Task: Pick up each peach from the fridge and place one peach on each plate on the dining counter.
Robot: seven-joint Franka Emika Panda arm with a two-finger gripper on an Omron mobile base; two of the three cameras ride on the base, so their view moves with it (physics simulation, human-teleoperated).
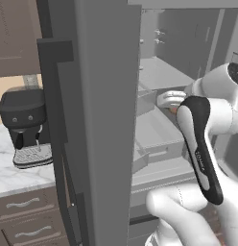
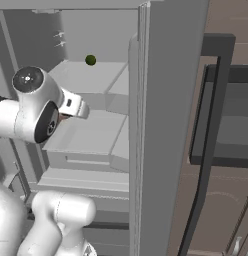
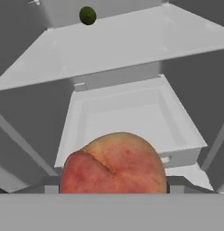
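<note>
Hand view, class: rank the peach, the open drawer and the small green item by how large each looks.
1. Open drawer
2. Peach, though it sits right at the camera, which inflates it
3. Green item, far back on the upper shelf, so its true size is unsure

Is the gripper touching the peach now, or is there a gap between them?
It is touching the peach. In the hand view the peach sits very close at the bottom, between the fingertips. In the left base view the arm covers the contact.
</note>
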